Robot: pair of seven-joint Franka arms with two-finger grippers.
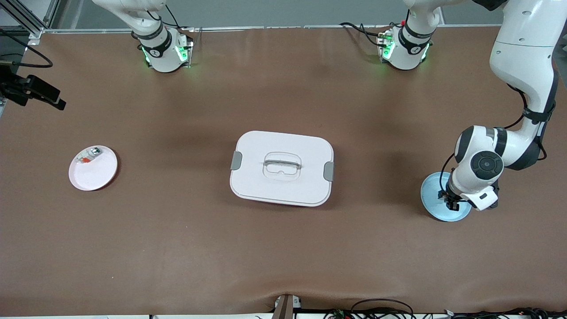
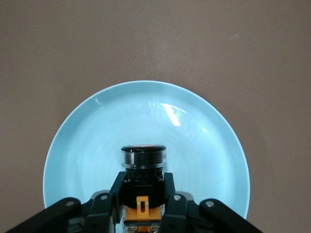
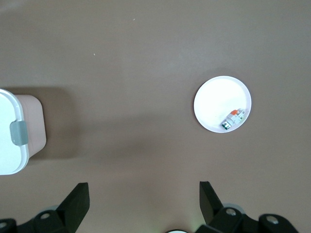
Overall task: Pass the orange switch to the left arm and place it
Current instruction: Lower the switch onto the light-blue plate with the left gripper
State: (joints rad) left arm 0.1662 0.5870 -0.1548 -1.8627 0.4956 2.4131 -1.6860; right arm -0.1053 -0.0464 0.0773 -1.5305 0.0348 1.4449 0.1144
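Observation:
My left gripper [image 1: 452, 204] [image 2: 144, 187] is shut on the orange switch [image 2: 143, 165], a small black cylinder with an orange clip. It is low over the pale blue plate [image 1: 430, 197] [image 2: 97, 145] at the left arm's end of the table. I cannot tell whether the switch touches the plate. The white box [image 1: 282, 168] [image 3: 8, 141] with grey latches sits mid-table. My right gripper [image 3: 143, 186] is open and empty, high over bare table between the box and the white plate [image 3: 216, 97]. It shows in the front view.
The white plate [image 1: 98, 176] lies toward the right arm's end and holds a small silver-and-orange-red clear part [image 1: 90, 156] [image 3: 232, 118]. My black right gripper [image 1: 31, 91] juts in at that end's edge. Cables run along the table's near edge.

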